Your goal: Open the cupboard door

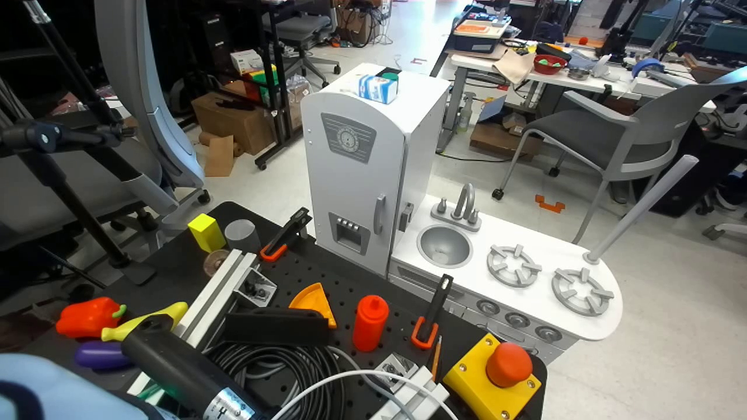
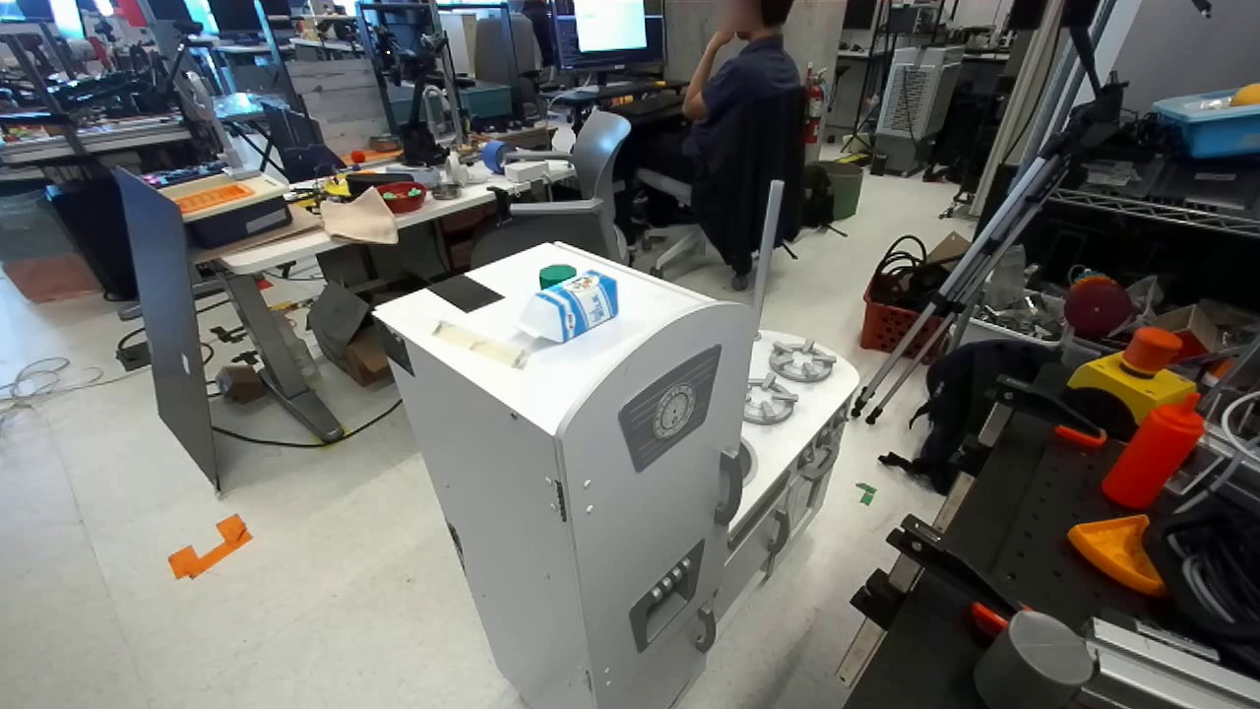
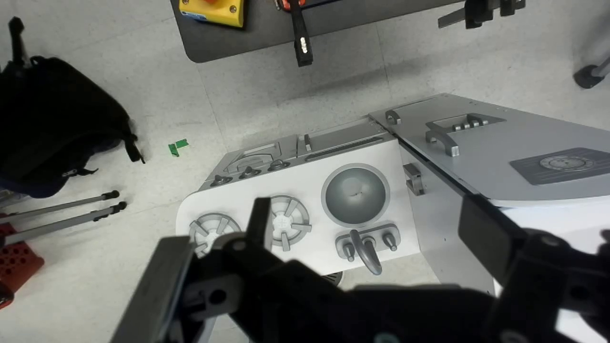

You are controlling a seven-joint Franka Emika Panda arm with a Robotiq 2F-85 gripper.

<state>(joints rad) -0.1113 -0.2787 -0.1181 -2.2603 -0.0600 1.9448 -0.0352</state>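
The cupboard door (image 1: 359, 181) is the tall pale-grey front of the white toy-kitchen tower, with a clock-like emblem high up and a small dark dispenser recess lower. It also shows in an exterior view (image 2: 630, 522) and the wrist view (image 3: 495, 128). It looks closed, with a thin dark gap along its handle-side edge in the wrist view. Its grey curved handle (image 1: 379, 214) also shows in an exterior view (image 2: 728, 487) and the wrist view (image 3: 443, 142). My gripper (image 3: 367, 205) is open and empty, above the counter and sink, apart from the handle. Both exterior views do not show the gripper.
The low white counter (image 3: 305, 181) adjoins the tower, with a sink (image 3: 356, 195), upright faucet (image 3: 366, 252) and round burners. A grey pole (image 1: 642, 207) rises from its far end. A black table (image 1: 327, 262) with clamps and toys faces the door. A milk carton (image 2: 571, 305) lies on the tower.
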